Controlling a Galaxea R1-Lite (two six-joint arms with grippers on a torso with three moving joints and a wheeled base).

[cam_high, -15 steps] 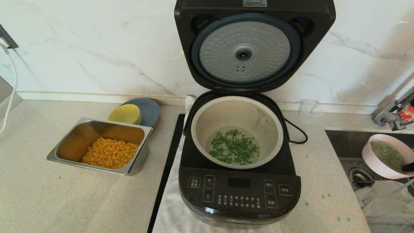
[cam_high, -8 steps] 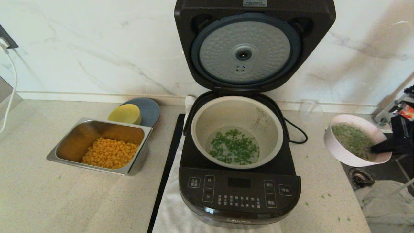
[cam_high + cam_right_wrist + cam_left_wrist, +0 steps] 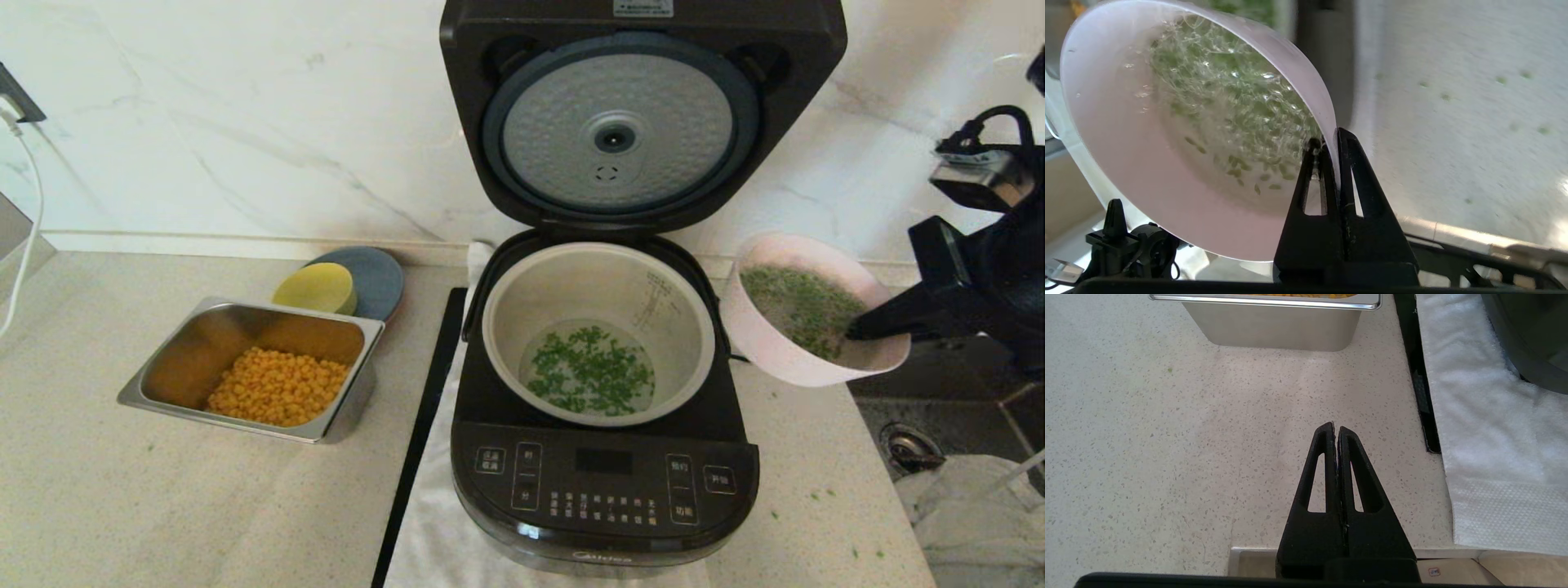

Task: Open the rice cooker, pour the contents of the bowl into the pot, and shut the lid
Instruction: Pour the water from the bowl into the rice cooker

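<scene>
Pincer (image 3: 1331, 139) on right arm pinches thin rim of round, seemingly plastic bowl (image 3: 775, 347); left pincer (image 3: 1336, 430) pressed together.

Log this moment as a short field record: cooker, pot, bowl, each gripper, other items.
rice cooker: on the counter, lid standing open
pot: seated in cooker, chopped greens in liquid at its bottom
bowl: held aloft beside the cooker's right edge, herb bits in liquid inside
right gripper: shut on bowl rim
left gripper: shut, empty, over bare counter
steel tray: corn kernels, left of cooker
</scene>
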